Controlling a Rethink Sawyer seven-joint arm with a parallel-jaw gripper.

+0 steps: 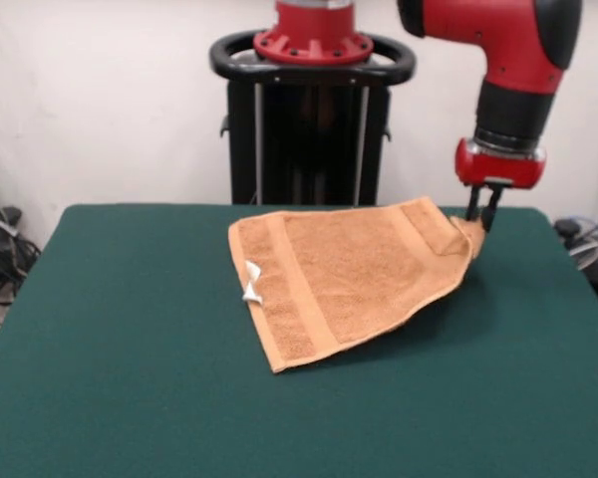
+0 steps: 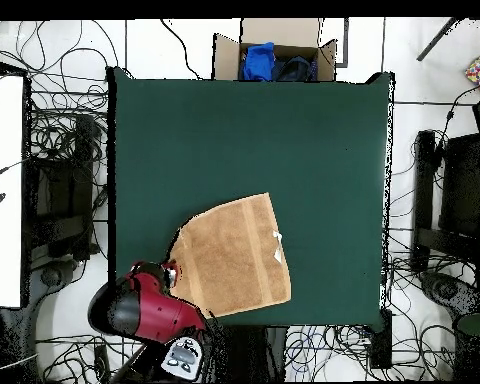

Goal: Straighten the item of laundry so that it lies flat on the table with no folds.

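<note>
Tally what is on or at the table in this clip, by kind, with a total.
Towels: 1, the orange-tan towel with a white tag
Tables: 1, the green table
Grippers: 1, the gripper at the towel's raised corner
Total: 3

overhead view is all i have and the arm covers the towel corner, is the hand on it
Observer: Yes. The front view shows the hand closed on that corner of the towel.
Operator: is the corner down on the table or up
Observer: Up. It is raised, and the towel edge running from it hangs clear of the table, with a shadow beneath.
Operator: any folds
Observer: One. A small flap beside the held corner is turned over onto the towel.
</note>
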